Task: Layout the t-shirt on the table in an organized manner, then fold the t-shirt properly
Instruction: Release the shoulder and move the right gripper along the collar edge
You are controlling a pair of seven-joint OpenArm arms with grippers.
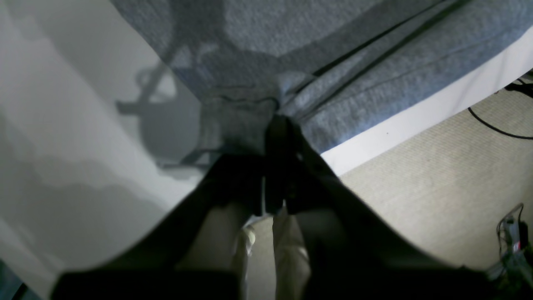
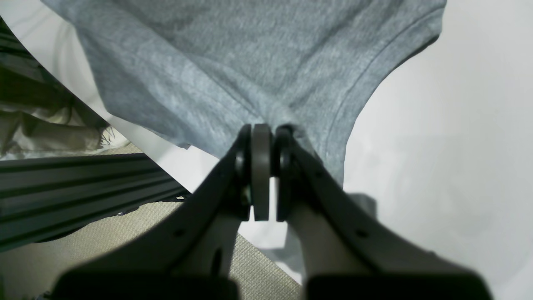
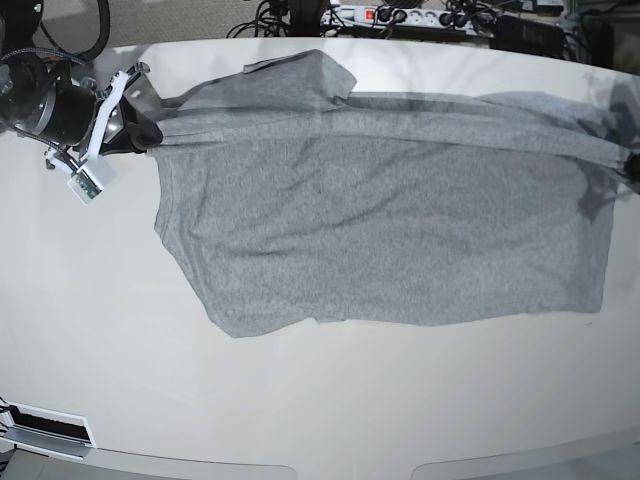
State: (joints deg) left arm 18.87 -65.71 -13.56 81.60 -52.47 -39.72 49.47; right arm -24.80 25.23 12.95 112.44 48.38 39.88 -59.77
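A: Where does the shirt [image 3: 380,220] lie?
B: It is spread grey and mostly flat across the table [image 3: 100,380], its long axis running side to side in the base view, with a stretched fold along the far edge.
A: And the right gripper [image 2: 261,129]?
B: Its jaws are pinched together on the shirt's edge beside a sleeve hem.
A: The left gripper [image 1: 280,121]?
B: It too is clamped on bunched fabric, near the table's rim above the carpet [image 1: 437,175].
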